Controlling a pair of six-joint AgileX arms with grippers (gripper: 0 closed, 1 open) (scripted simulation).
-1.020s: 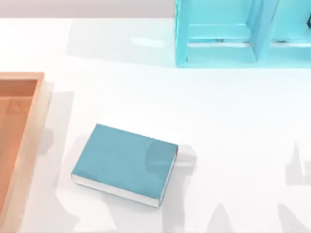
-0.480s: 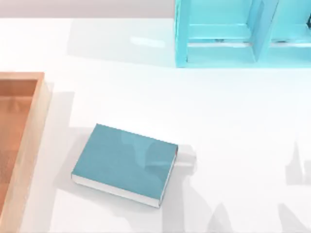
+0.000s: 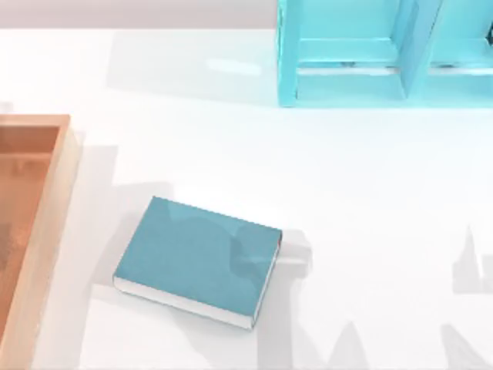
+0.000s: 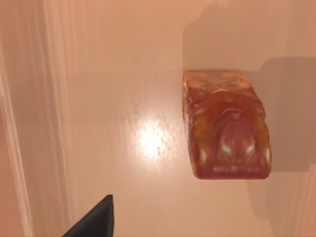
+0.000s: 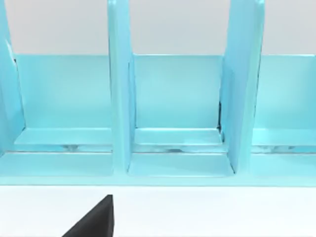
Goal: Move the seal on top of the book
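Teal-blue and thick, the book (image 3: 198,260) is lying flat on the white counter (image 3: 370,193), a little left of the middle and turned at a slight angle, its white page edges facing the near side. Its cover is bare. At the left edge of the counter an orange-brown wooden tray (image 3: 48,223) is sitting, well apart from the book. In the left wrist view the seal (image 4: 226,126) is lying on a glossy orange-brown floor that looks like the inside of that tray, a glossy orange-brown block with a reddish rounded end. A dark finger (image 4: 94,221) of the left pincer is poking into that view, near the seal but apart from it; whether that pincer is open or closed I cannot tell. A light-blue shelf unit (image 3: 385,54) is standing at the far side of the counter, toward the right. The right wrist view is facing its open compartments (image 5: 177,108), with a dark finger (image 5: 94,221) of the right pincer at the edge; its state I cannot tell either.
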